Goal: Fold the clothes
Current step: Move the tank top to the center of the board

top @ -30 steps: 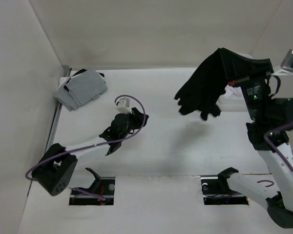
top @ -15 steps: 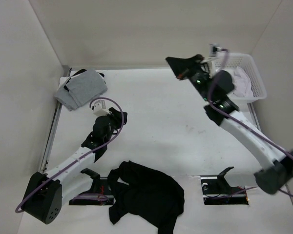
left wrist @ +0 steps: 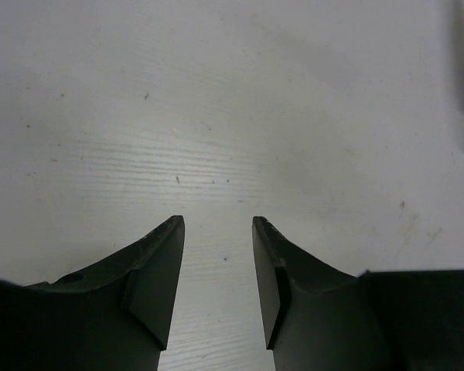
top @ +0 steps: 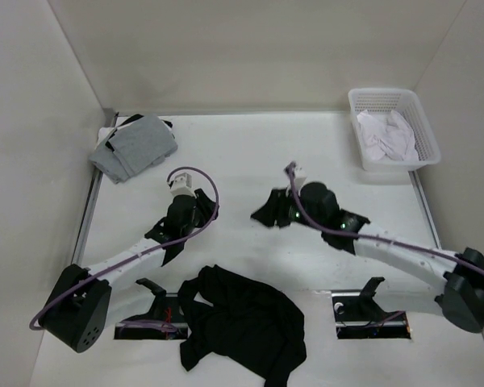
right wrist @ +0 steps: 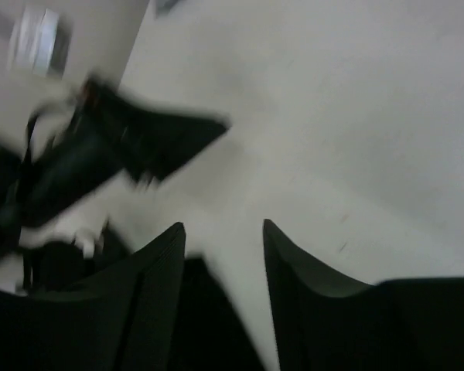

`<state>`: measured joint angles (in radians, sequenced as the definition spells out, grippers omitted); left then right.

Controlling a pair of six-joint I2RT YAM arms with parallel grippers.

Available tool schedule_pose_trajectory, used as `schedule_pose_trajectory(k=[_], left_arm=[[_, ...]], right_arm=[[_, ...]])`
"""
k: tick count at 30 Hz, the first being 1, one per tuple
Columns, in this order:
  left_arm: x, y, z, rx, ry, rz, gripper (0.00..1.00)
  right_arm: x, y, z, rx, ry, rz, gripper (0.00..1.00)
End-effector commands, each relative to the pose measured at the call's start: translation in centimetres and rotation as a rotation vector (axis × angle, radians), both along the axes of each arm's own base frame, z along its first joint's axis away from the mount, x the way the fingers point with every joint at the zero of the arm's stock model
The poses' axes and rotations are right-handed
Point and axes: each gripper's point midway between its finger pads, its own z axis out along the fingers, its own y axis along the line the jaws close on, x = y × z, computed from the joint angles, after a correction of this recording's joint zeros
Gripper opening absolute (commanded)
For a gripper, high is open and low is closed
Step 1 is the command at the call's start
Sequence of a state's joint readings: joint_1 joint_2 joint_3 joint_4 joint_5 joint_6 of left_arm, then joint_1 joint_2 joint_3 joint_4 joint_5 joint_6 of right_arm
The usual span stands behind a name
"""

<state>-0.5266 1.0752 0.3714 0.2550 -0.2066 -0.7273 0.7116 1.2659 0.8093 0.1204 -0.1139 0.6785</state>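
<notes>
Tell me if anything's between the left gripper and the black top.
Nothing visible. The left gripper hangs open over bare table. The top lies crumpled at the near edge, with only bare tabletop between them. The right gripper, open and empty, is off to the side, not in the path.

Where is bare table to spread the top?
Bare: the far middle, between the grey pile and the basket; also the right side, nearer than the basket. Crowded: the centre, with the left gripper and right gripper; the near edge, where the top lies.
</notes>
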Motion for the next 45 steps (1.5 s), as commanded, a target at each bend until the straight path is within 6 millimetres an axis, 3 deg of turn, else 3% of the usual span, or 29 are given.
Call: schedule_pose_trajectory(k=[1, 3, 4, 7, 9, 13, 15, 19, 21, 23, 24, 25, 27, 28, 30, 31, 32, 34, 35, 37, 39, 40, 41, 43, 45], left_arm=[[1.0, -1.2, 1.2, -0.005, -0.035, -0.035, 0.38], [1.1, -1.4, 1.7, -0.010, -0.045, -0.037, 0.38], [1.2, -1.4, 2.0, -0.017, -0.053, -0.036, 0.38], [1.2, -1.4, 2.8, -0.029, -0.070, -0.034, 0.38], [1.1, -1.5, 3.3, -0.036, -0.082, -0.038, 0.38], [0.8, -1.5, 3.3, -0.035, -0.083, -0.043, 0.38], [0.9, -1.6, 3.1, -0.031, -0.074, -0.043, 0.38], [1.0, -1.7, 2.9, -0.028, -0.069, -0.043, 0.38], [1.2, -1.5, 2.9, -0.030, -0.070, -0.036, 0.38], [1.3, -1.3, 2.8, -0.033, -0.069, -0.029, 0.38], [1.3, -1.2, 2.7, -0.033, -0.067, -0.024, 0.38], [1.4, -1.1, 2.7, -0.033, -0.067, -0.022, 0.38], [1.5, -1.2, 2.8, -0.035, -0.068, -0.020, 0.38], [1.6, -1.2, 3.0, -0.036, -0.071, -0.020, 0.38], [1.8, -1.3, 3.4, -0.042, -0.079, -0.021, 0.38], [1.8, -1.4, 3.6, -0.044, -0.083, -0.021, 0.38], [2.0, -1.5, 4.4, -0.054, -0.095, -0.022, 0.38], [2.3, -1.2, 5.4, -0.069, -0.109, -0.009, 0.38], [2.5, -0.9, 6.0, -0.081, -0.115, 0.007, 0.38], [2.8, -0.1, 7.1, -0.113, -0.123, 0.043, 0.38], [3.1, 1.1, 9.3, -0.164, -0.154, 0.089, 0.39], [3.1, 1.4, 9.8, -0.173, -0.164, 0.097, 0.39], [3.0, 2.1, 11.3, -0.200, -0.197, 0.118, 0.39], [2.8, 2.7, 12.5, -0.220, -0.220, 0.132, 0.39], [2.3, 3.5, 13.5, -0.233, -0.244, 0.150, 0.39]], right_arm=[[-14.6, 0.9, -5.4, -0.158, 0.125, 0.341, 0.54], [-16.9, 0.4, -6.5, -0.205, 0.143, 0.371, 0.56], [-18.9, -0.7, -8.2, -0.279, 0.172, 0.379, 0.59], [-20.4, -2.3, -10.3, -0.350, 0.235, 0.356, 0.61], [-21.7, -2.8, -10.8, -0.360, 0.271, 0.370, 0.61], [-26.1, -3.1, -11.7, -0.360, 0.344, 0.469, 0.62], [-27.3, -3.2, -12.2, -0.355, 0.376, 0.504, 0.62], [-27.7, -2.7, -13.2, -0.384, 0.393, 0.540, 0.59], [-28.4, -1.6, -12.8, -0.353, 0.391, 0.602, 0.51], [-28.3, -0.7, -12.6, -0.334, 0.383, 0.619, 0.34], [-27.4, -0.2, -12.6, -0.332, 0.360, 0.610, 0.22], [-26.5, 0.3, -12.4, -0.325, 0.343, 0.590, 0.16], [-19.0, 1.3, -9.5, -0.266, 0.211, 0.396, 0.01], [-17.2, 1.4, -8.4, -0.248, 0.171, 0.353, 0.00], [-11.4, 1.0, -3.8, -0.185, 0.037, 0.222, 0.00], [-10.4, 0.7, -3.0, -0.179, 0.013, 0.198, 0.00], [-4.0, -1.1, 3.5, -0.142, -0.133, 0.051, 0.00], [0.0, -2.4, 10.1, -0.111, -0.246, -0.030, 0.00], [0.9, -2.8, 12.3, -0.108, -0.282, -0.046, 0.00], [2.9, -3.8, 18.8, -0.099, -0.386, -0.094, 0.00], [3.2, -4.3, 26.7, -0.076, -0.510, -0.113, 0.00], [3.1, -4.5, 28.3, -0.070, -0.536, -0.117, 0.00], [2.8, -4.9, 31.9, -0.062, -0.594, -0.129, 0.00], [1.6, -4.6, 34.4, -0.056, -0.631, -0.113, 0.00], [0.1, -3.6, 34.9, -0.071, -0.636, -0.080, 0.00]])
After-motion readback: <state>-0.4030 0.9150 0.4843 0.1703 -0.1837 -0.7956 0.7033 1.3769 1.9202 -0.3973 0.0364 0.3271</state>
